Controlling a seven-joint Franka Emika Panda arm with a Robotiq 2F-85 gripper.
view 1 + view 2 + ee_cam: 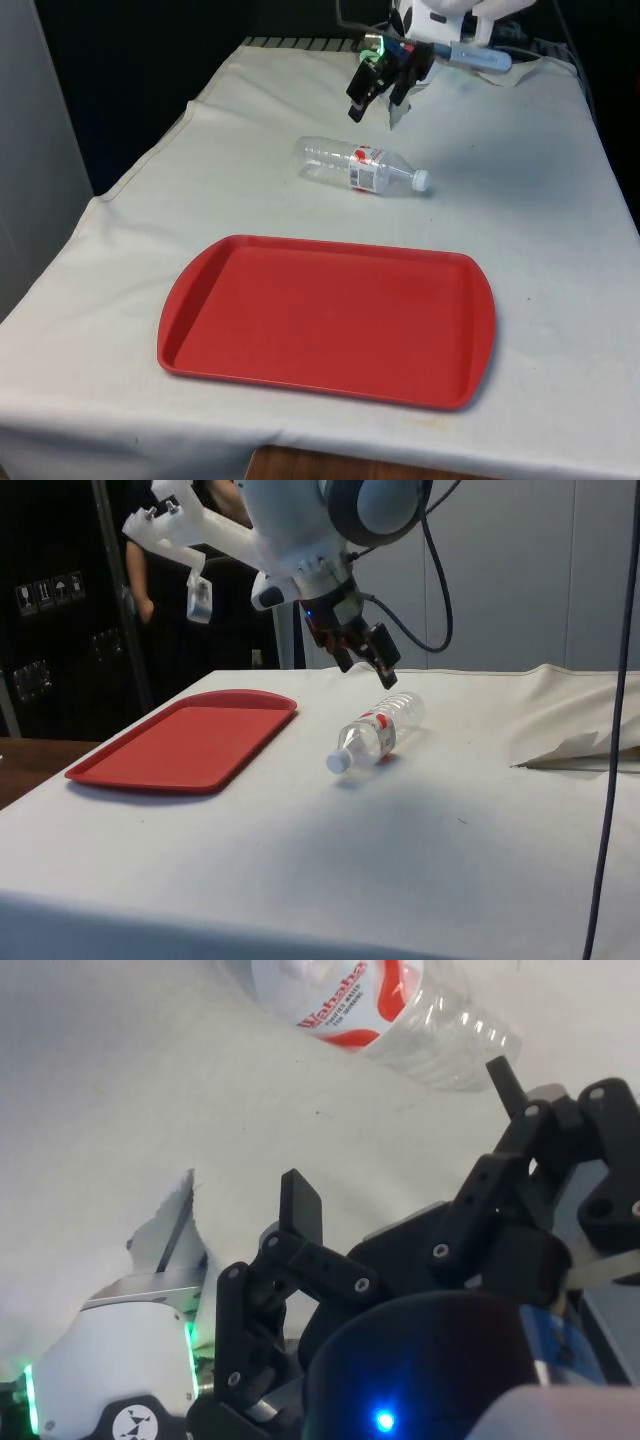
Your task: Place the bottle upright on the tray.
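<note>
Lying on its side on the white-clothed tabletop [560,300]: a clear plastic water bottle [362,167] with a red-and-white label [367,168] and a white cap [421,181]. In the front view, cap turned towards the front view's right, base towards the left; in the side view, cap [339,762] nearest the camera and the bottle [378,730] angled away towards the far end. Empty or nearly so, as far as can be told.

Nearer the front camera, well apart from the bottle: a red plastic tray [330,320], flat on the cloth with nothing on it. In the side view, tray [185,740] off to the bottle's left.

Hanging above the cloth just beyond the bottle's labelled middle in the front view: the black end effector [377,103], tilted, touching neither bottle nor tabletop. Fingers spread wide with nothing between them, seen most plainly in the wrist view, with one finger [300,1205] and the other finger [506,1085] far apart and the labelled bottle [385,1010] lying ahead of them. In the side view, end effector [365,658] poised over the bottle.

Behind the tray in the side view, a person in dark clothing [175,580].
</note>
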